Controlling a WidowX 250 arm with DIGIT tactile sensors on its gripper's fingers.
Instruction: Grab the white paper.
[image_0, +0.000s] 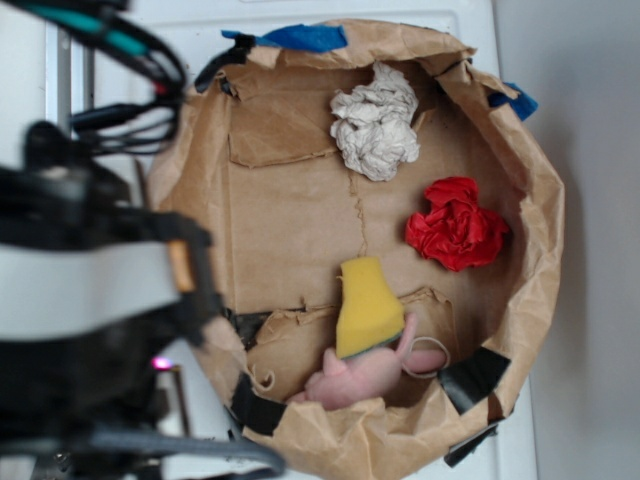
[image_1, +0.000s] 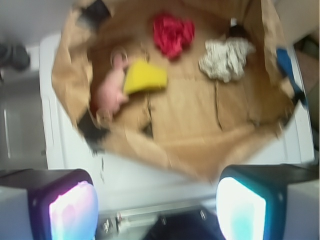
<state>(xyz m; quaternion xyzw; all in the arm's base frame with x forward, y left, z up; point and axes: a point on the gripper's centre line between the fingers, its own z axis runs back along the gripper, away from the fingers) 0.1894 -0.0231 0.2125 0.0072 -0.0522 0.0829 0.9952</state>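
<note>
Brown paper forms the shallow round basin where everything lies, its rim patched with blue tape and black tape, set on a white counter.

The white paper sits near the basin's far wall in the exterior view, a crumpled greyish-white ball with many creases. It touches nothing else. The red paper ball lies near it, apart from it, closer to the right-hand wall. The yellow sponge rests lower in the basin, leaning over a pink toy whose body pokes out from under it.

My jaws stand open: in the wrist view my two fingers sit wide apart at the bottom corners, nothing between them but bare counter and a bit of metal hardware. They hang outside the basin, above the counter just short of its near rim.

From where I look, the white paper lies well apart from my jaws, across the basin floor and off toward the right-hand finger's side. The red ball sits beside it, nearer the middle, and the sponge toward the left. The wrist view is blurred.
</note>
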